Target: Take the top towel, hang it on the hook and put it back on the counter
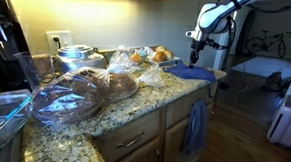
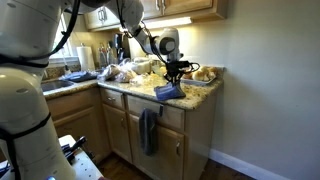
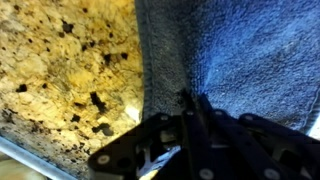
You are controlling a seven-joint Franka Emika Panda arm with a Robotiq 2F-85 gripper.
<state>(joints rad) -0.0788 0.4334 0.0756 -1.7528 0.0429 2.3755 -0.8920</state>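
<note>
At the corner end of the speckled beige-and-brown granite countertop [image 1: 129, 110], spread flat: bright royal-blue soft cloth towel [image 1: 192, 71]. Down on its edge beside the bare granite, black two-fingered gripper [image 3: 190, 100], fingers [image 3: 207, 118] drawn fully together, pinching the cloth there.

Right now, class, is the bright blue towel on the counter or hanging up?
On the counter: the top towel lies on the granite, the gripper shut on it.
</note>
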